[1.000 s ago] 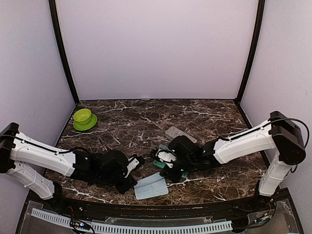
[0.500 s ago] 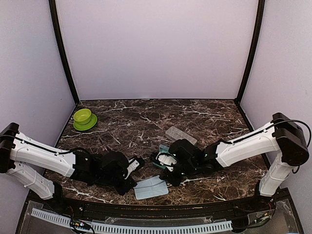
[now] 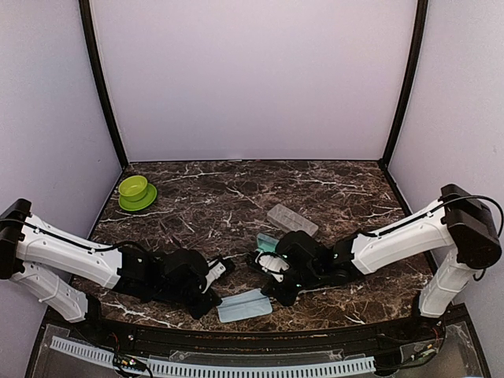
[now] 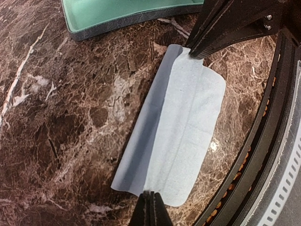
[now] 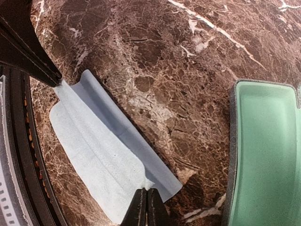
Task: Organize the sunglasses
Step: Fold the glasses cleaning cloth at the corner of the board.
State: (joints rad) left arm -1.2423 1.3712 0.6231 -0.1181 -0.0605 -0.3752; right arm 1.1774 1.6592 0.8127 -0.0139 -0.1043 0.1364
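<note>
No sunglasses show in any view; they are hidden or out of view. A pale blue-grey cloth [image 3: 244, 305] lies near the table's front edge, doubled over along its length. My left gripper [image 4: 149, 194] is shut on one short end of the cloth [image 4: 176, 136]. At the opposite end my right gripper [image 5: 146, 190] is shut on the cloth [image 5: 99, 155]. From above, the left gripper [image 3: 216, 301] and right gripper [image 3: 269, 293] face each other across the cloth. An open teal-lined case [image 3: 267, 242] sits just behind the right gripper.
A closed grey case [image 3: 292, 219] lies behind the open one. A green bowl [image 3: 136, 191] stands at the far left. The black rim of the table [image 4: 263, 155] runs right beside the cloth. The open case's edge [image 5: 233, 155] is close to the right gripper.
Both grippers have drawn toward the front edge with the cloth pinched. The cloth now lies narrower, its far side folded over.
</note>
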